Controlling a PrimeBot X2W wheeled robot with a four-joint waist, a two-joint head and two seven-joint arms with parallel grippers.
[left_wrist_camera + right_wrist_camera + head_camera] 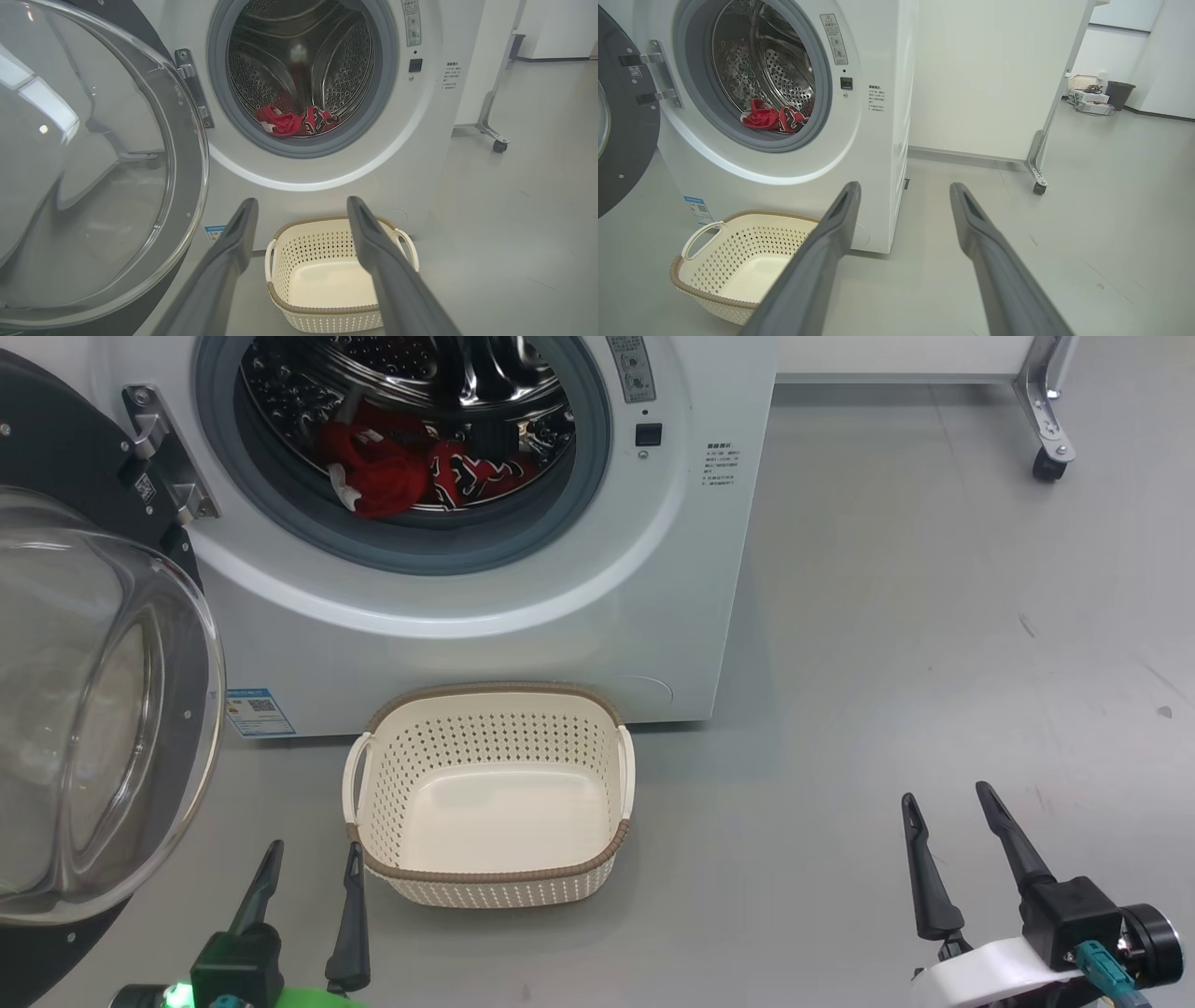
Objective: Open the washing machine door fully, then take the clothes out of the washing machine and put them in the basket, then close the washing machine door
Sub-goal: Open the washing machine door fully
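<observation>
The white washing machine (579, 625) stands ahead with its round black door (84, 709) swung wide to the left, glass bowl bulging toward me. Red clothes (411, 471) with white trim lie low in the steel drum, also seen as the clothes (294, 122) and the clothes (773, 119). The cream basket (490, 882) sits on the floor against the machine's front, with nothing in it. My left gripper (313, 859) hovers open just left of the basket. My right gripper (948, 798) is open over bare floor to the right.
A white panel on a metal leg with a caster (1050, 462) stands at the back right. A dark bin (1119, 93) and boxes sit far off by the wall. Grey floor (934, 644) spreads to the right of the machine.
</observation>
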